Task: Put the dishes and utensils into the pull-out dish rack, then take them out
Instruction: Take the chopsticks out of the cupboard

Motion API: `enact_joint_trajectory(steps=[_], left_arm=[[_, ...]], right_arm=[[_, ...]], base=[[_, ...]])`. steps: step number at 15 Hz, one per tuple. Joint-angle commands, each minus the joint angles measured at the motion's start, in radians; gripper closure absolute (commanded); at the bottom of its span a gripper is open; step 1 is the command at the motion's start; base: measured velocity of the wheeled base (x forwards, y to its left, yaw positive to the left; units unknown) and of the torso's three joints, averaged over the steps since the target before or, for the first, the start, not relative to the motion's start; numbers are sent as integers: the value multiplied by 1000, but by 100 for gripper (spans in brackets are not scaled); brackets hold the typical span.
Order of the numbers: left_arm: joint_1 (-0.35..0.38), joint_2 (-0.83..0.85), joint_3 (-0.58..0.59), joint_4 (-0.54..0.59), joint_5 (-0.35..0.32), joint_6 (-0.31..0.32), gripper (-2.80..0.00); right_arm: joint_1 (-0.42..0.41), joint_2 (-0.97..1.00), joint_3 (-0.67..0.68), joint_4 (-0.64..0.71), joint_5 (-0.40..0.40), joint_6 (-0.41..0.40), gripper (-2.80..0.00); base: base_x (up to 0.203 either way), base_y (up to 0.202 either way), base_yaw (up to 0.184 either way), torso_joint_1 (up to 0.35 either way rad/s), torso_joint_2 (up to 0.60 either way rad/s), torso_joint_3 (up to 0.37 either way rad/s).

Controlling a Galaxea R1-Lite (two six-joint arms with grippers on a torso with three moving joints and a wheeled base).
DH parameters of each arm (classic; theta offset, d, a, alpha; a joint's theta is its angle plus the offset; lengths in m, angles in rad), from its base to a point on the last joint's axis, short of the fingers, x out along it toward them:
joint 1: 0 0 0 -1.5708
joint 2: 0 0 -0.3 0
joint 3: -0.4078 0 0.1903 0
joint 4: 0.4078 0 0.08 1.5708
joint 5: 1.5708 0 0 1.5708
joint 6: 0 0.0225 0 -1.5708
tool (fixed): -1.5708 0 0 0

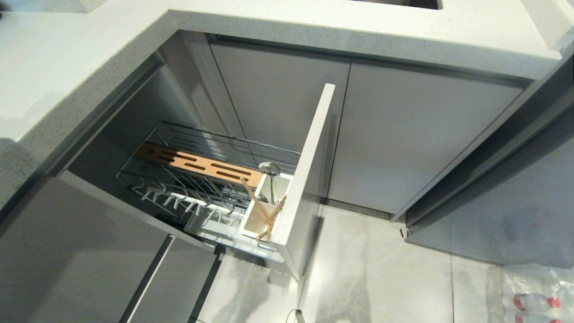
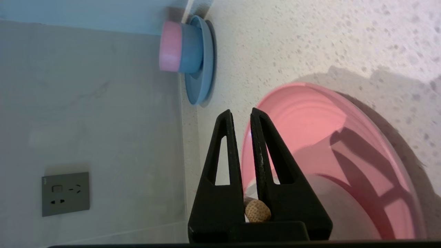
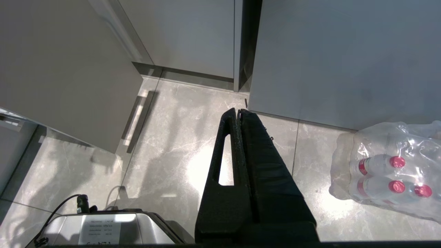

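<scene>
My left gripper [image 2: 240, 113] is shut on the rim of the large pink plate [image 2: 310, 117], which stands tilted above the speckled countertop [image 2: 310, 41] and casts a shadow on it. The pull-out dish rack [image 1: 188, 179] is drawn out, with its wooden strip [image 1: 197, 163] and pale front panel [image 1: 309, 166] in sight. Its white utensil cup [image 1: 255, 220] holds the chopsticks [image 1: 264, 213] and the metal spoon [image 1: 269, 169]. No plate stands in the rack's prongs. My right gripper [image 3: 237, 111] hangs shut and empty over the floor. Neither arm shows in the head view.
A blue plate [image 2: 203, 79] carrying stacked blue and pink bowls [image 2: 181, 46] sits by the wall at the counter's back, near a wall socket [image 2: 65, 193]. Grey cabinet doors flank the rack. A wrapped pack of bottles [image 3: 389, 168] lies on the floor to the right.
</scene>
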Motion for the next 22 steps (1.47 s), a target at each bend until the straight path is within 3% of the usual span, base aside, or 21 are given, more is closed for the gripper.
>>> enact_joint_trajectory(steps=[1, 22], left_arm=[[-1, 10, -19, -3, -1, 4, 0], [-3, 41, -32, 2, 0, 10, 0]], right_arm=[[0, 0, 2, 0, 0, 0, 0], [0, 0, 2, 0, 0, 0, 0]], base=[[0, 0, 0, 0, 0, 0], [0, 0, 0, 0, 0, 0]])
